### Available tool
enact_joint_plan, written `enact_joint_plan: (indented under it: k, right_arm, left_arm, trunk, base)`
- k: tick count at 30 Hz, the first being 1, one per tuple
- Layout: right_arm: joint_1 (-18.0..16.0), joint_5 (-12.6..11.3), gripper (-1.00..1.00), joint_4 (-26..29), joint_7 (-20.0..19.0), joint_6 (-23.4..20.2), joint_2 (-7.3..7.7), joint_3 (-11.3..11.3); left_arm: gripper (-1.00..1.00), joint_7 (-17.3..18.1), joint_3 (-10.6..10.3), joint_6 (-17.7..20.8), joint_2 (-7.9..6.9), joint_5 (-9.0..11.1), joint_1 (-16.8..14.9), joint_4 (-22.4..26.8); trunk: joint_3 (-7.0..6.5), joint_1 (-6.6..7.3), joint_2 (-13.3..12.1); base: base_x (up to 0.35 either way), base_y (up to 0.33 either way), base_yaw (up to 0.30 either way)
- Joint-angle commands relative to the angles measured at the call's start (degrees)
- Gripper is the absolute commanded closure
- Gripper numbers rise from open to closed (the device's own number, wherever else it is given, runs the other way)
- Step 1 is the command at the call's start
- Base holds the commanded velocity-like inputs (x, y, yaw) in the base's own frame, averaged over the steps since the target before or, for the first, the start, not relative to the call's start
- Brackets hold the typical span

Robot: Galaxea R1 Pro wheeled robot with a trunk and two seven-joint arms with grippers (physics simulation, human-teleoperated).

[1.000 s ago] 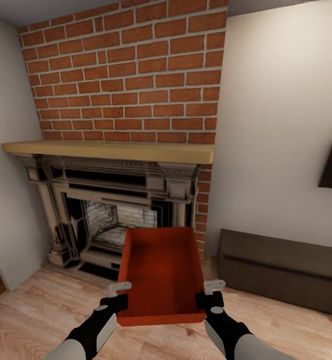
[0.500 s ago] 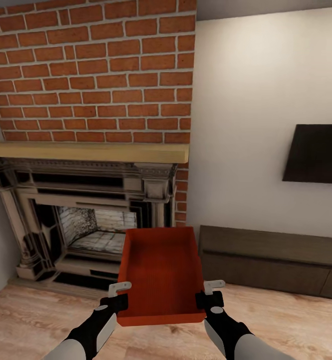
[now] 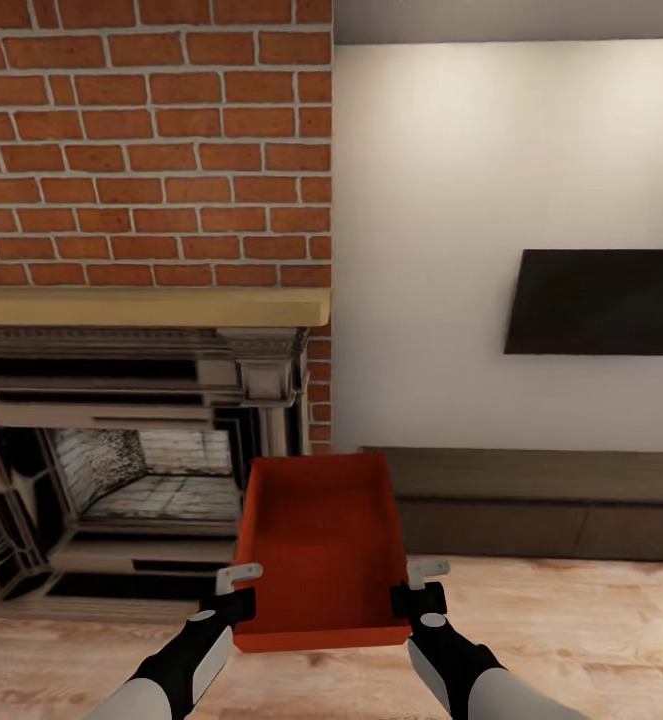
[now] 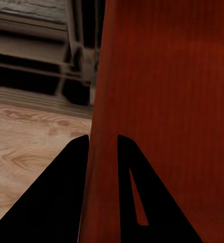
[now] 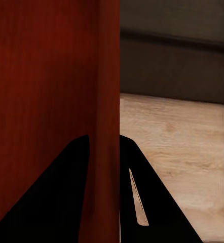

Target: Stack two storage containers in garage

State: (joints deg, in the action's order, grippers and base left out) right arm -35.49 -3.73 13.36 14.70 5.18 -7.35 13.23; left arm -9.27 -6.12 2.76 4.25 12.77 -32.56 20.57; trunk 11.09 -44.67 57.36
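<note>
I'm still in the living room, but the whole view has swung right: the brick fireplace (image 3: pixel 141 400) has slid left while the TV (image 3: pixel 599 302) and low cabinet (image 3: pixel 531 500) come in, so I judge the base is turning to leave for the garage. The storage container (image 3: pixel 319 545) stays raised before me, off the wood floor (image 3: pixel 571 620), the left end effector (image 3: pixel 237 592) clamped on its left wall and the right end effector (image 3: pixel 417 588) on its right wall.

Ahead, the fireplace (image 3: pixel 121 440) and the low cabinet (image 3: pixel 541 500) block the way; open wood floor (image 3: pixel 571 630) lies at the right.
</note>
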Motion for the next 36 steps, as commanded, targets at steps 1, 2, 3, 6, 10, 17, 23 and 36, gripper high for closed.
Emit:
enact_joint_plan:
  k: [1,2,3,6,10,17,23,36]
  right_arm:
    - [-0.11,0.37,1.0,0.08,0.5,0.39,-0.03,-0.93]
    - [-0.11,0.37,1.0,0.08,0.5,0.37,-0.03,-0.94]
    - [-0.11,0.36,1.0,0.08,0.5,0.37,-0.03,-0.93]
    - [-0.11,0.33,1.0,0.08,0.48,0.36,-0.03,-0.92]
    - [-0.11,0.33,1.0,0.08,0.47,0.36,-0.03,-0.93]
    - [-0.11,0.35,1.0,0.08,0.49,0.36,-0.03,-0.96]
    - [-0.11,0.33,1.0,0.08,0.48,0.36,-0.03,-0.98]
    - [-0.11,0.33,1.0,0.08,0.5,0.36,-0.03,-0.96]
  left_arm:
    - [1.0,-0.74,-0.58,0.32,-0.02,0.68,0.04,0.0]
    - [1.0,-0.74,-0.57,0.32,-0.02,0.68,0.04,-0.03]
    - [1.0,-0.74,-0.54,0.32,-0.02,0.68,0.04,-0.02]
    - [1.0,-0.74,-0.43,0.32,-0.03,0.68,0.04,-0.02]
    - [1.0,-0.74,-0.39,0.32,-0.03,0.68,0.04,-0.06]
    - [1.0,-0.74,-0.38,0.32,-0.03,0.68,0.04,-0.01]
    - [1.0,-0.74,-0.34,0.32,-0.03,0.68,0.04,-0.02]
    - [1.0,-0.69,-0.48,0.32,-0.03,0.68,0.04,-0.09]
  trunk:
    - [0.07,0.0,0.06]
    - [0.07,0.0,0.06]
    - [0.06,0.0,0.06]
    - [0.0,0.0,0.06]
    - [-0.11,0.0,0.06]
    - [-0.18,0.0,0.06]
    - [-0.19,0.0,0.06]
    - [-0.19,0.0,0.06]
  base:
    - [0.0,0.0,-0.288]
    - [0.0,0.0,-0.288]
    - [0.0,0.0,-0.288]
    - [0.0,0.0,-0.288]
    - [0.0,0.0,-0.288]
    - [0.0,0.0,-0.288]
    - [0.0,0.0,-0.288]
    - [0.0,0.0,-0.288]
